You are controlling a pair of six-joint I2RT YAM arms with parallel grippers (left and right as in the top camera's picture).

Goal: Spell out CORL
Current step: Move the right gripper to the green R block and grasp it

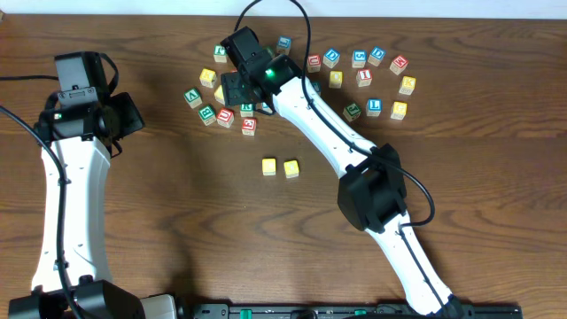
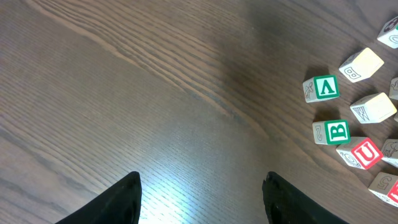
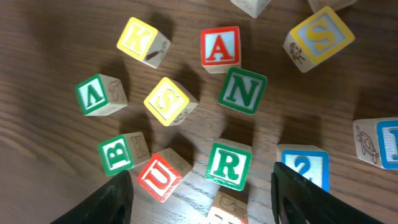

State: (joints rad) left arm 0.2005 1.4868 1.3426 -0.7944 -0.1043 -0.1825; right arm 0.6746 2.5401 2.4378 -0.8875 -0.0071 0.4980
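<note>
1. Expect a crowded pick at the green R block [image 3: 228, 165], face up on the table [image 2: 124, 93], in line between the fingers of the right gripper [image 3: 202, 186].
2. Watch for finger contact with the red U block [image 3: 160, 176] on one side and the blue 2 block [image 3: 305, 167] on the other, both just beside the R. Likely results: a shoved neighbour, a twisted R, or a double grasp.
3. Guard against a skewed descent nudging the green N block [image 3: 242, 91], near the R on its far side.
4. Allow for the two yellow blocks [image 1: 268, 166], set side by side mid-table, well apart from the cluster. Letters too small to read from overhead.
5. Read the right gripper as spread wide above the cluster, holding nothing, no contact visible.
6. Read the left gripper [image 2: 200, 186] as spread wide over the table, empty, apart from the blocks.
</note>
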